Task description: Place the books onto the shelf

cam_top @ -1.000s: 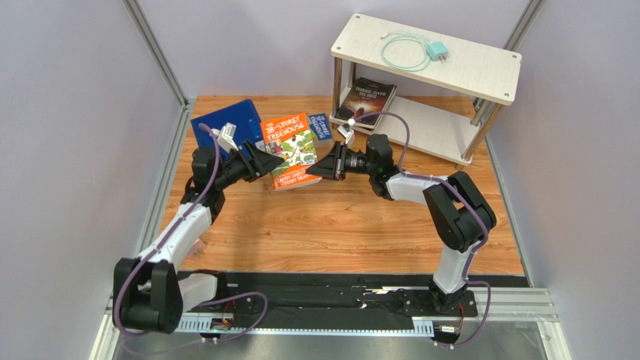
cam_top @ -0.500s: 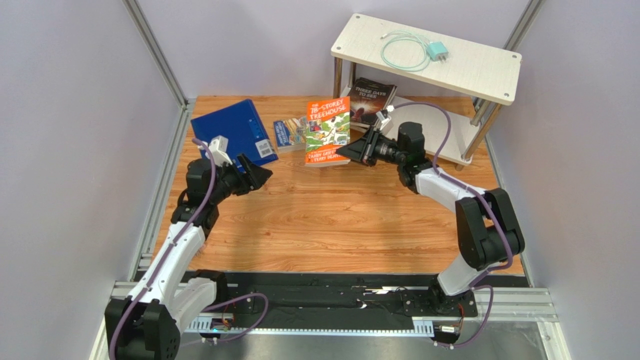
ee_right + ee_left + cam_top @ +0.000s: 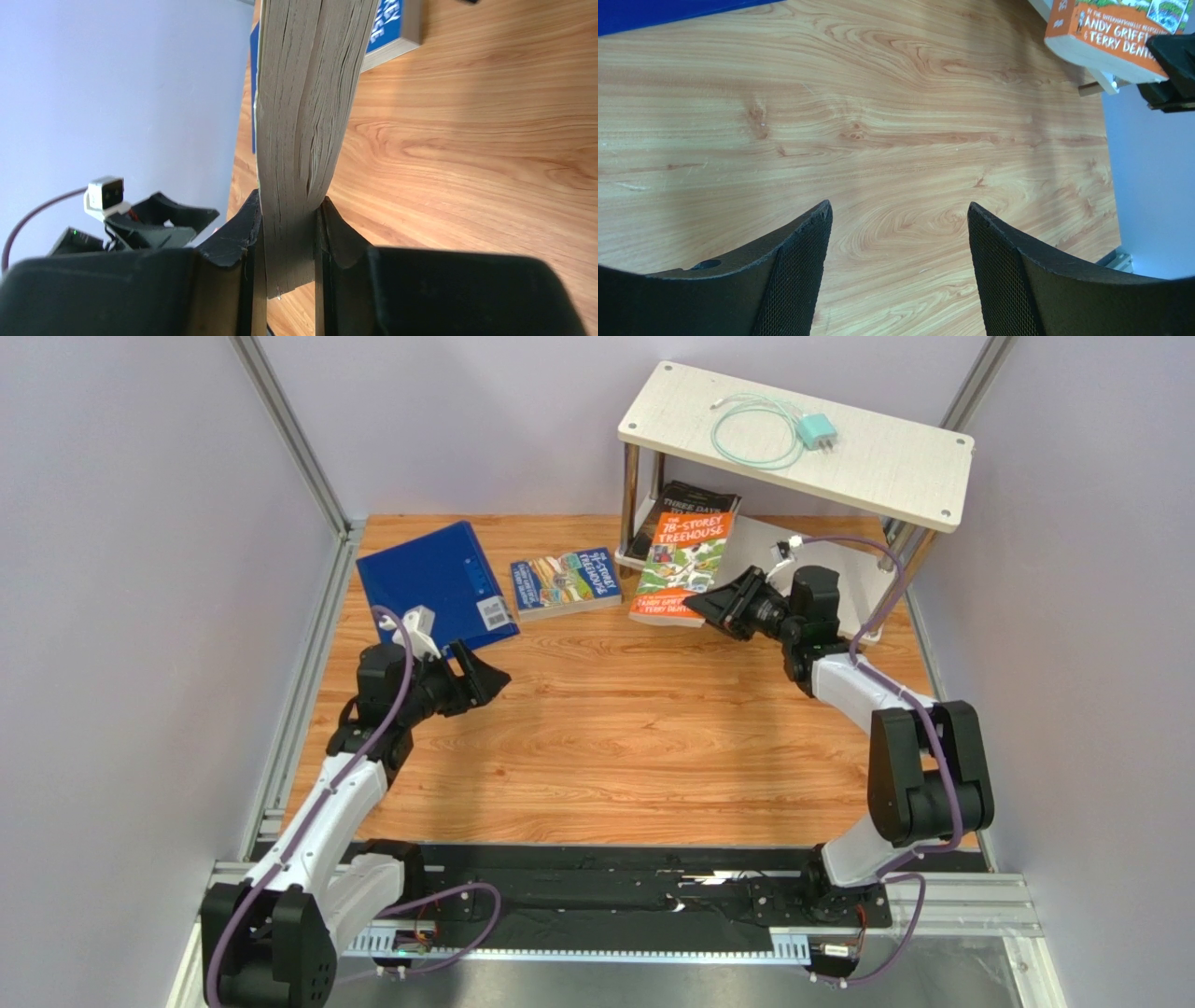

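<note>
My right gripper (image 3: pixel 718 608) is shut on the near edge of the orange Treehouse book (image 3: pixel 683 557), which is at the front left of the shelf's lower board (image 3: pixel 828 574) and partly over a dark book (image 3: pixel 683 496) there. In the right wrist view the jaws (image 3: pixel 289 210) pinch the orange book's page block (image 3: pixel 309 105). A blue Treehouse book (image 3: pixel 565 580) lies flat on the table. My left gripper (image 3: pixel 484 672) hangs open over bare wood (image 3: pixel 899 213), empty, and sees the orange book (image 3: pixel 1113 28) far off.
A large blue folder (image 3: pixel 428 585) lies at the back left, just beyond the left gripper. A teal cable and charger (image 3: pixel 779 431) sit on the shelf's top board (image 3: pixel 898 469). Metal posts (image 3: pixel 634 490) hold up the shelf. Frame rails and walls close in both sides.
The right gripper carried the orange book from mid-table back and right to the shelf's lower board. The left gripper left the book and drew back a little toward the front.
</note>
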Action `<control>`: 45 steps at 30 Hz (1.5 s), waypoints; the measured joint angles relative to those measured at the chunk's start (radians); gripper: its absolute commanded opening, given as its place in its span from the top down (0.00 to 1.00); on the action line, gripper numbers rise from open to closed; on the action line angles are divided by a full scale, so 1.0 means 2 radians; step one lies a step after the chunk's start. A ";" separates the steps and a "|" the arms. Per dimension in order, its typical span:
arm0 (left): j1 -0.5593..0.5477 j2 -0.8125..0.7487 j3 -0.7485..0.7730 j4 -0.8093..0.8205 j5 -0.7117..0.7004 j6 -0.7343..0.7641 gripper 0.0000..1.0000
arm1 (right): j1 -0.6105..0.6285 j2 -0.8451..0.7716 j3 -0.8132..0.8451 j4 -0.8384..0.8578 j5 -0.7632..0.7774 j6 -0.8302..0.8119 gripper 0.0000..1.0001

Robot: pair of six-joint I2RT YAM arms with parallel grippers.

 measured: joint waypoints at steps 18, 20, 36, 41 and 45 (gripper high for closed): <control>0.000 -0.033 -0.030 -0.025 -0.004 0.018 0.25 | -0.043 0.106 0.055 0.074 0.003 0.057 0.99; 0.000 -0.033 -0.036 -0.025 -0.003 0.018 0.25 | -0.047 0.122 0.065 0.086 0.002 0.067 0.98; 0.000 -0.031 -0.061 -0.010 0.006 0.017 0.26 | -0.048 0.243 0.218 0.089 -0.015 0.087 0.95; 0.000 -0.028 -0.068 -0.008 0.008 0.017 0.26 | -0.048 0.284 0.254 0.087 -0.024 0.097 0.92; 0.000 -0.028 -0.074 -0.005 0.008 0.017 0.26 | -0.048 0.299 0.269 0.086 -0.031 0.103 0.88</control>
